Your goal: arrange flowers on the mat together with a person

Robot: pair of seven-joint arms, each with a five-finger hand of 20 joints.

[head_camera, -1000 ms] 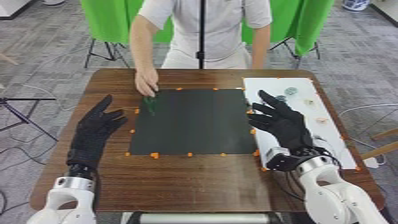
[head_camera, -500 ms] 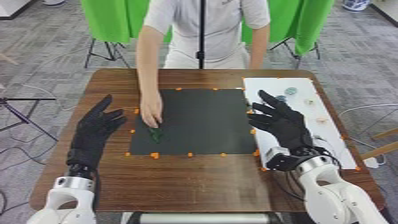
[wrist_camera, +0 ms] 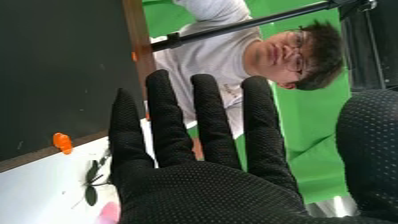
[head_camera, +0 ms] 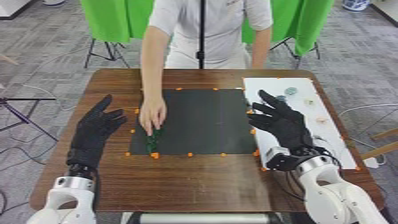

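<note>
In the head view the left hand [head_camera: 96, 129] stands open over the wood beside the black mat [head_camera: 200, 122]. My right hand [head_camera: 282, 125] is open above the white sheet [head_camera: 330, 125], near the mat's other edge. Its palm and straight fingers [wrist_camera: 213, 195] rise in the right wrist view. A person's hand [head_camera: 153, 112] touches green leaves [head_camera: 153, 140] lying at the mat's left front corner. Small pale flowers [head_camera: 309, 102] lie on the sheet. A dark-leaved stem [wrist_camera: 91, 187] and a pink bloom [wrist_camera: 107, 212] rest on it in the right wrist view.
The brown wooden table [head_camera: 200, 185] has orange markers [head_camera: 155, 155] around the mat. Across it, a thin black pole [head_camera: 202, 50] stands before the person, with green cloth [head_camera: 107, 20] behind. Small bluish-green round things [head_camera: 290, 91] sit on the sheet's far part.
The person's hand has moved from the mat's far left corner toward its near left corner, bringing the green leaves along. Both my arms have kept still.
</note>
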